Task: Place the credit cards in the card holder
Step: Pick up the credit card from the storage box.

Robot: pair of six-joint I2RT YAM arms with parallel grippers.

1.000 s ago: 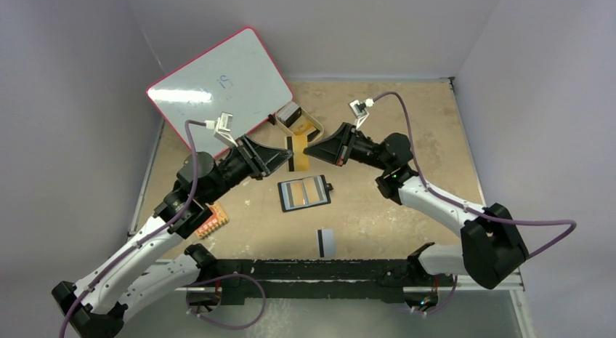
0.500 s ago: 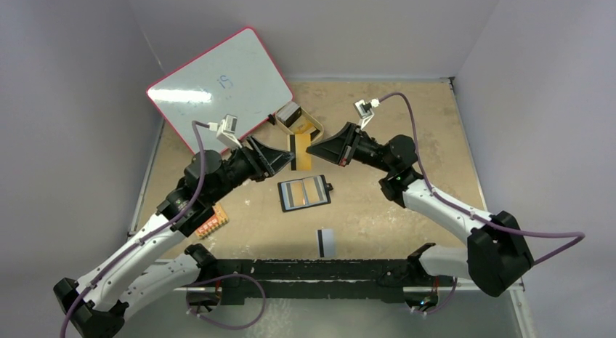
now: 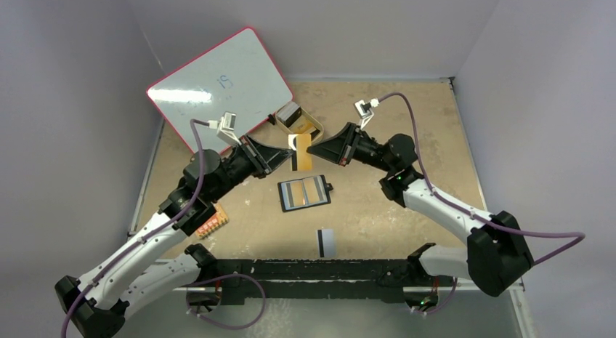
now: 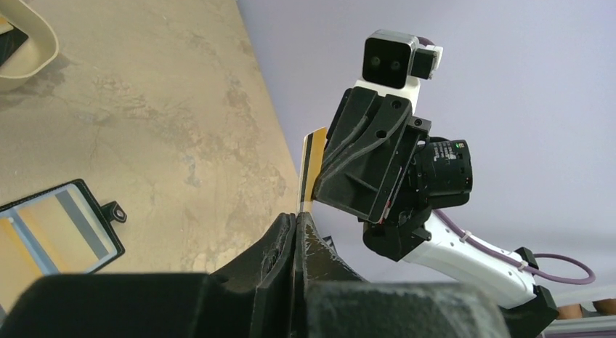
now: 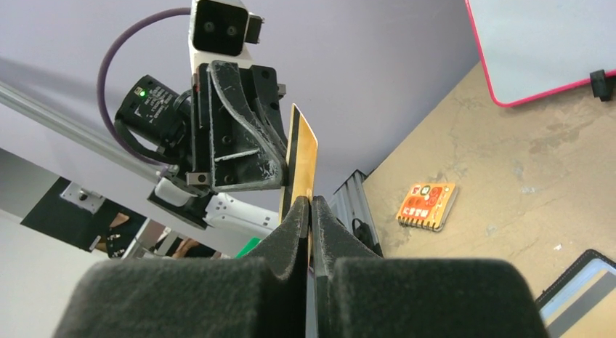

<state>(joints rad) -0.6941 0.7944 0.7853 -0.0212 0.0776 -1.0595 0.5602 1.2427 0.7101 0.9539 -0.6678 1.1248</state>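
Right, nearest my bases first: a grey card (image 3: 326, 241) with a black stripe lies flat on the table (image 3: 414, 127), on its own by the front edge. Off to the left, tucked against my left arm, sits the small orange notebook (image 3: 212, 222).

Moving out, the card holder (image 3: 305, 192) lies open and flat in the middle of the table. Its inner face is up, banded grey and tan, with its snap tab poking out on the right side. Neither claw is touching it.

Just beyond it, both my claws meet in the air. My left claw (image 4: 296, 220) is pinched tight on the left long edge of the orange-gold card (image 4: 314, 163), fingers pressed together with only the card's thickness between them. My right claw (image 5: 310, 207) is clamped just as narrowly on the same card from the opposite side. So the card is held roughly flat between the two of us, lifted clear of the table, its black stripe running along one long side.

Farther back, the tan tray (image 3: 317, 129) rests just behind the card with a small boxy item inside. At the far left a red-rimmed whiteboard (image 3: 218, 80) leans against the wall.
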